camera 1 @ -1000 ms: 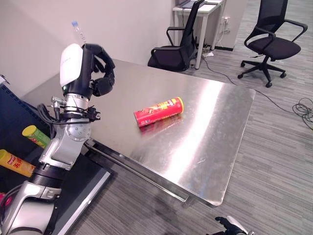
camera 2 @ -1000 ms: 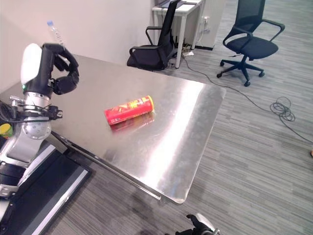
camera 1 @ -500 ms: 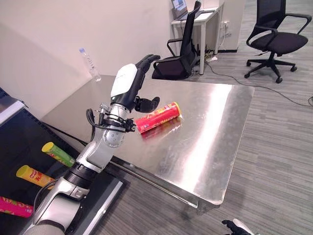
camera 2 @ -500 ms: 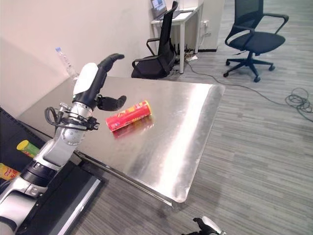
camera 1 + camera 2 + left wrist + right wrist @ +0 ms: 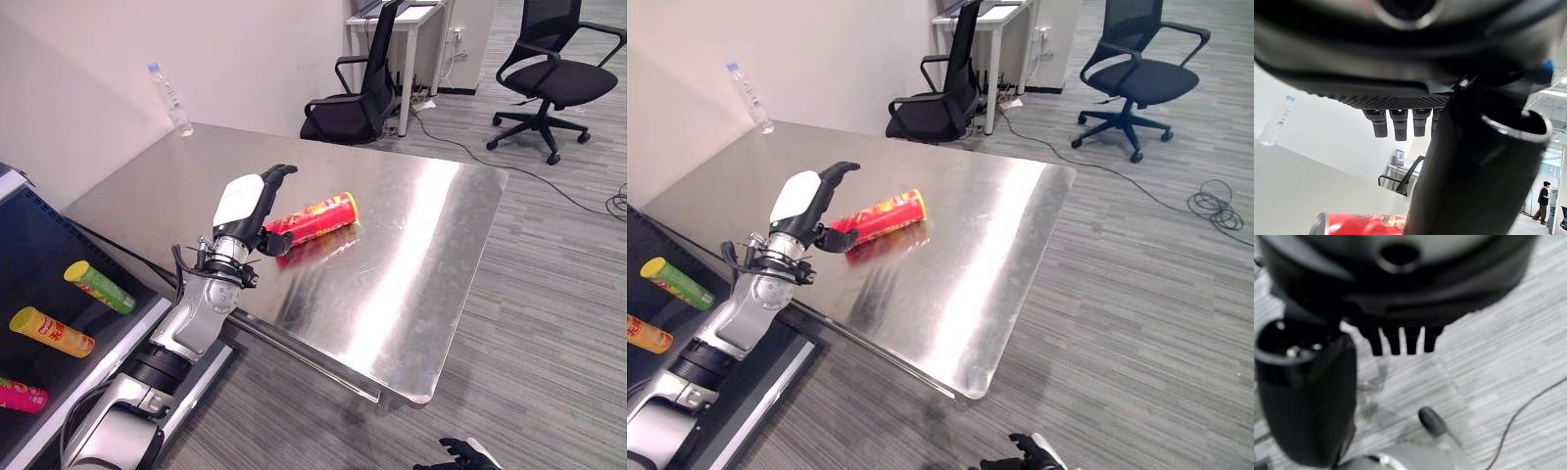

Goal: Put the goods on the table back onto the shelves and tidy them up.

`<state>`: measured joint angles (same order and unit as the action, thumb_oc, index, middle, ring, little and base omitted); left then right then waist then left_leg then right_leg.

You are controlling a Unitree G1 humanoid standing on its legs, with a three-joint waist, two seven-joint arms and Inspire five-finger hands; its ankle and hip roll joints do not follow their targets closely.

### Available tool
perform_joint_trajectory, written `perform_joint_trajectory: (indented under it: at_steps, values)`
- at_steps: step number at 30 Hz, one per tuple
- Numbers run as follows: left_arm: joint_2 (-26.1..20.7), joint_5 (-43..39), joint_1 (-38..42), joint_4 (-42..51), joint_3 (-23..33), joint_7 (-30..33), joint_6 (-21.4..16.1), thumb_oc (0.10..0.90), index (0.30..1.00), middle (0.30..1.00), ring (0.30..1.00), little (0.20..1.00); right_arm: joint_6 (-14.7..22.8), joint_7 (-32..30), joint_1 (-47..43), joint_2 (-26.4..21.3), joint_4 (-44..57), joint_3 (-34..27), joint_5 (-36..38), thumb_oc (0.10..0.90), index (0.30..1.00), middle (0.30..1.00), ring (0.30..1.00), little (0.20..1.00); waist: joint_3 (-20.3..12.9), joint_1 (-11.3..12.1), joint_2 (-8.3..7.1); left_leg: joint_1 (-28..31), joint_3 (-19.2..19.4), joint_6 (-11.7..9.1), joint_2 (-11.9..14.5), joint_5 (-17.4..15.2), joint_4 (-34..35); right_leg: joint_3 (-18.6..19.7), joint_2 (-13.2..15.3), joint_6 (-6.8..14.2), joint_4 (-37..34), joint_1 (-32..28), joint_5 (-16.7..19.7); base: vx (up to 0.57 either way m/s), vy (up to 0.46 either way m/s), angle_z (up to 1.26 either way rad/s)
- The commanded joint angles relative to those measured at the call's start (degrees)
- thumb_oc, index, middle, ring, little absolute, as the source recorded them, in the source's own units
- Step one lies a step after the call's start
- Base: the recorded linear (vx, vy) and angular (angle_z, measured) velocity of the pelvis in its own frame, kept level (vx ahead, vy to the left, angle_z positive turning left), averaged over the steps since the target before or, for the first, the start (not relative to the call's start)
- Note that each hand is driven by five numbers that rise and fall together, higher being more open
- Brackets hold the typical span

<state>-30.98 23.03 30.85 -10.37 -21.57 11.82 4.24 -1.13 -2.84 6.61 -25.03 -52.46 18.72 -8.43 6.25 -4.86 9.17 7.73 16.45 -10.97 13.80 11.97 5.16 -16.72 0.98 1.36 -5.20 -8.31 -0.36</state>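
A red chip can with a yellow lid lies on its side on the steel table. My left hand hovers at the can's near, silver end, open, with straight fingers above it and the thumb beside it. I cannot tell whether the hand touches the can. In the left wrist view the can lies just past the thumb, under the row of fingers. My right hand hangs low over the floor, off the table's near corner, its fingers straight.
A clear water bottle stands at the table's far left corner. The dark shelf at my left holds a green can, a yellow can and a pink one. Office chairs and a desk stand behind the table.
My left hand has opened from a raised, curled pose and come down to the red can's near end. The camera has shifted; the can has not moved.
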Motion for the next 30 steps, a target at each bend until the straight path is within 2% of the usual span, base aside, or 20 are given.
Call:
perform_joint_trajectory:
  at_steps: [1, 10, 16, 21, 22, 23, 30]
  values:
    - [-10.52, 15.53, -4.61, 3.0, 16.52, 7.36, -2.15, 0.8, 0.9, 0.9, 0.9, 0.9, 4.18, -0.04, -2.31, 2.11, 9.18, -0.5, 4.9, 0.8, 0.9, 0.9, 0.9, 0.9, 1.13, 5.3, -4.46, -8.56, -10.84, 8.46, -13.27, -8.9, -4.29, 12.87, 2.82, 2.86, 2.61, 1.23, -1.71, 0.07, -0.007, -0.48]
    - [-10.78, 15.96, 0.43, 3.21, 13.3, 5.57, -1.77, 0.8, 0.9, 0.9, 0.9, 0.9, 3.37, 0.77, -1.36, 2.64, 7.8, -0.23, 4.43, 0.8, 0.9, 0.9, 0.9, 0.9, -0.59, 5.02, -4.31, -5.88, -11.03, 8.59, -13.1, -8.95, -2.6, 12.64, 2.56, 3.08, 1.8, -0.15, -2.13, 0.03, -0.011, -0.03]
    - [-16.44, 17.26, 10.98, 3.87, 10.58, 5.42, -0.56, 0.8, 0.9, 0.9, 0.9, 0.9, 2.64, 2.12, -1.48, 2.13, 5.62, 3.12, 0.94, 0.8, 0.9, 0.9, 0.9, 0.9, -1.09, 5.74, -4.21, -5.62, -11.94, 8.47, -13.03, -9.09, -3.11, 11.57, 2.45, 3.27, 1.55, -0.71, -2.34, 0.0, -0.027, 0.08]
    - [-16.45, 17.25, 11.03, 3.84, 10.54, 5.43, -0.56, 0.8, 0.9, 0.9, 0.9, 0.9, 2.64, 2.12, -1.49, 2.15, 5.61, 3.11, 0.94, 0.8, 0.9, 0.9, 0.9, 0.9, -1.07, 5.74, -4.23, -5.61, -11.95, 8.47, -13.03, -9.1, -3.12, 11.56, 2.46, 3.27, 1.55, -0.73, -2.34, 0.0, -0.002, 0.05]
    - [-17.01, 17.28, 12.29, 3.92, 9.91, 5.44, -0.48, 0.8, 0.9, 0.9, 0.9, 0.9, 2.63, 2.2, -1.58, 2.18, 5.18, 3.34, 0.93, 0.8, 0.9, 0.9, 0.9, 0.9, -1.11, 5.87, -4.18, -5.7, -12.13, 8.49, -13.04, -9.14, -3.34, 11.44, 2.43, 3.29, 1.54, -0.77, -2.34, -0.04, -0.08, -0.04]
    - [-16.44, 16.23, 18.82, 7.61, 6.84, 4.29, -1.17, 0.8, 0.9, 0.9, 0.9, 0.9, 1.76, 2.32, -3.31, 2.56, 2.19, 5.22, 0.39, 0.8, 0.9, 0.9, 0.9, 0.9, -1.4, 7.04, -3.63, -6.31, -13.08, 8.43, -13.16, -9.08, -4.58, 10.43, 2.5, 3.34, 1.44, -1.19, -2.51, -0.04, -0.082, 0.01]
    - [-16.41, 16.17, 19.69, 7.32, 6.19, 4.3, -1.07, 0.8, 0.9, 0.9, 0.9, 0.9, 1.91, 2.24, -3.63, 2.97, 1.83, 4.92, 0.36, 0.8, 0.9, 0.9, 0.9, 0.9, -1.18, 7.05, -3.9, -6.55, -13.39, 8.43, -13.23, -9.2, -4.93, 10.11, 2.53, 3.34, 1.36, -1.28, -2.51, -0.01, -0.011, 0.17]
